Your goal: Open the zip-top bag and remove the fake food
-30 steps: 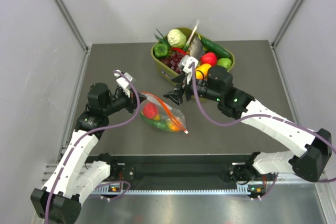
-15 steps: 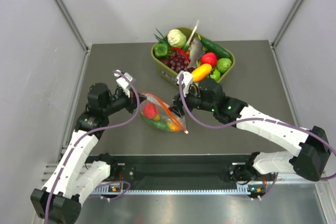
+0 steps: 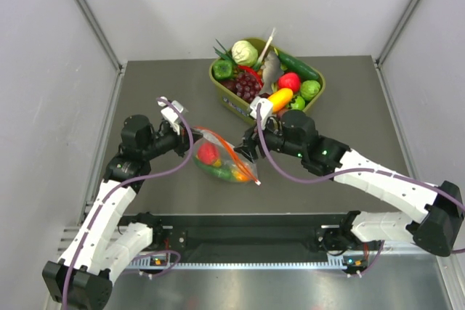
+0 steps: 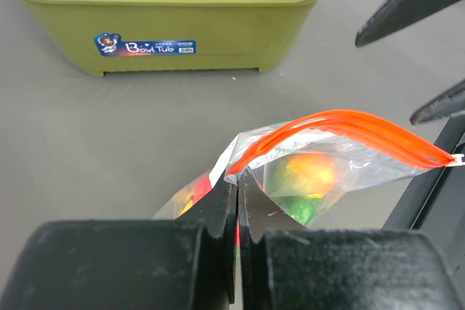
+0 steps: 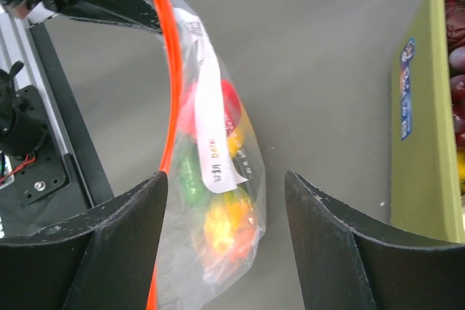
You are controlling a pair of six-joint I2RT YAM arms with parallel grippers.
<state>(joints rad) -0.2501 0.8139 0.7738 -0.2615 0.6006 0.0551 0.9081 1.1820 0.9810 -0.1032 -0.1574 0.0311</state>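
The zip-top bag (image 3: 224, 158) hangs from my left gripper above the grey table, clear with an orange-red zip strip (image 4: 341, 125) and a white label (image 5: 216, 143). The fake food shows through it: a red fruit (image 3: 208, 152), an orange-and-green fruit (image 4: 311, 170) and a green piece (image 5: 190, 179). My left gripper (image 4: 237, 184) is shut on the bag's corner, right at the end of the zip strip. My right gripper (image 5: 225, 188) is open and straddles the bag's other end. Its left finger (image 5: 138, 212) is near the zip strip; the right finger (image 5: 323, 215) stands apart from the plastic.
An olive-green tub (image 3: 231, 97) with grapes, cabbage, cucumber and other toy produce stands behind the bag, close to my right arm. Grey walls enclose the table on three sides. The metal rail (image 3: 254, 241) with the arm bases runs along the near edge.
My right gripper has come from beside the tub down to the bag and its jaws have narrowed a little. The left gripper and the bag have stayed put.
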